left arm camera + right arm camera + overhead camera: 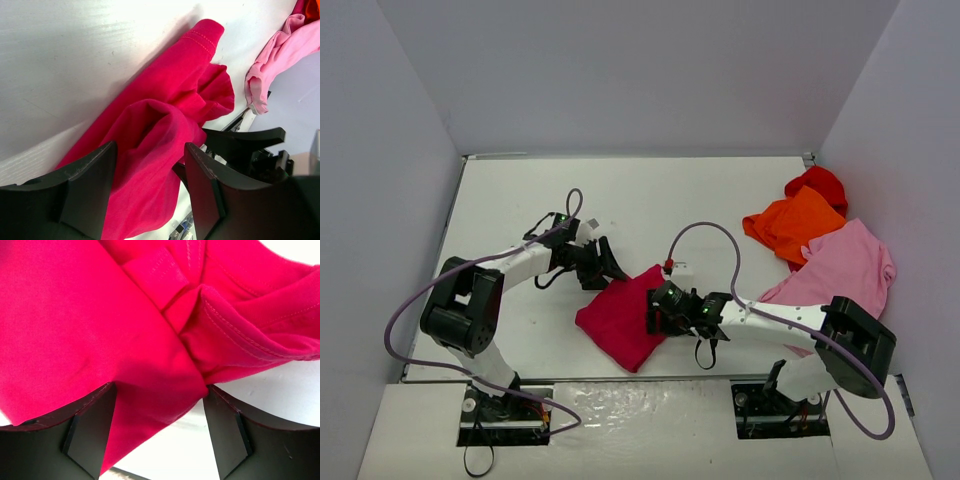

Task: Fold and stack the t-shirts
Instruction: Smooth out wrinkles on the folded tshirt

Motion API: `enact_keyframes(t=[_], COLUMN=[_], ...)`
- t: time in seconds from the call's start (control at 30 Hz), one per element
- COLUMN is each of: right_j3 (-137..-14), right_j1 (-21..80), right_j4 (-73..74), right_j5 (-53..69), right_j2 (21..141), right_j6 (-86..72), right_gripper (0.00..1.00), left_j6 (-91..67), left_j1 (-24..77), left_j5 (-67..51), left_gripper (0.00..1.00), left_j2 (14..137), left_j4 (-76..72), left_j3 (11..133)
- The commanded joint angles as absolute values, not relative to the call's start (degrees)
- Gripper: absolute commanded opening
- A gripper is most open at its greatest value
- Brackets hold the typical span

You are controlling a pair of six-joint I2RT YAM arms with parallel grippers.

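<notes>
Lying bunched and only half folded mid-table, the crimson shirt has the left pincer and right pincer partly open astride its edges, gripping nothing, while the pink shirt, orange shirt and red shirt wait heaped at the right, unfolded and unstacked.

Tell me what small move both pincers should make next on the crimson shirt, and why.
Probably close both. The left pincer and right pincer stand open at opposite sides of the crumpled crimson shirt, each with cloth between its jaws, so gripping would likely let them lift and spread it.
</notes>
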State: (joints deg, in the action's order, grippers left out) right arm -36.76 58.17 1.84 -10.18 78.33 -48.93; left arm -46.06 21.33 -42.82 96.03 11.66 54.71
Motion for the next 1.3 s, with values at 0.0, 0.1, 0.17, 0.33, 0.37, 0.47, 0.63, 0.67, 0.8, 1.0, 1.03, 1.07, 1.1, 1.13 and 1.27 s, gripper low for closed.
enact_keyframes(t=[0.0,0.1,0.17,0.33,0.37,0.47,0.63,0.67,0.8,1.0,1.03,1.07,1.1,1.13,1.27], right_j3=[-38.4,-39.1,-39.8,-41.5,-41.8,-43.0,-44.0,-44.1,-44.5,-45.4,-45.5,-45.5,-45.6,-45.6,-46.1], right_j1=[58.3,58.6,58.6,59.4,59.6,59.7,59.8,59.8,59.8,59.8,59.8,59.8,59.8,59.8,59.8], right_j4=[0.7,1.4,3.0,6.9,7.7,8.7,8.8,8.8,8.9,8.9,8.8,8.8,8.8,8.8,8.8], right_j5=[-9.3,-8.8,-8.9,-9.7,-9.9,-10.9,-11.8,-11.9,-12.0,-13.9,-13.9,-14.0,-14.0,-14.1,-14.4], right_j2=[81.2,80.9,80.6,80.4,80.2,79.7,80.3,80.7,82.4,84.8,85.4,85.9,86.4,86.8,86.5], right_j6=[-48.1,-48.1,-48.0,-48.3,-48.3,-48.1,-47.5,-47.3,-46.4,-44.2,-44.2,-44.1,-44.0,-43.8,-43.7], right_gripper=[0.66,0.66,0.66,0.66,0.66,0.66,0.66,0.66,0.66,0.6,0.59,0.58,0.53,0.48,0.34], left_j6=[-46.0,-45.6,-45.6,-45.6,-45.6,-45.6,-45.4,-45.4,-45.4,-45.4,-45.4,-45.4,-45.4,-45.3,-45.2], left_j1=[21.8,21.8,21.8,21.8,21.8,21.8,21.8,21.8,21.8,21.9,21.9,21.9,21.9,21.9,22.0], left_j5=[-44.5,-44.6,-44.6,-44.6,-44.6,-44.8,-45.0,-45.0,-45.0,-45.0,-45.1,-45.3,-45.4,-45.4,-45.3], left_gripper=[0.52,0.52,0.52,0.52,0.52,0.52,0.52,0.52,0.52,0.47,0.45,0.43,0.4,0.35,0.04], left_j2=[95.1,95.1,95.1,95.3,95.3,95.2,95.1,95.1,94.9,95.3,95.3,95.4,95.4,95.4,95.4], left_j4=[9.8,10.2,10.1,9.7,9.7,9.6,9.6,9.7,9.7,9.1,9.1,9.0,8.9,8.9,9.1], left_j3=[55.6,55.7,55.6,55.2,55.1,54.7,54.5,54.5,54.5,54.2,54.2,54.1,54.1,54.1,54.1])
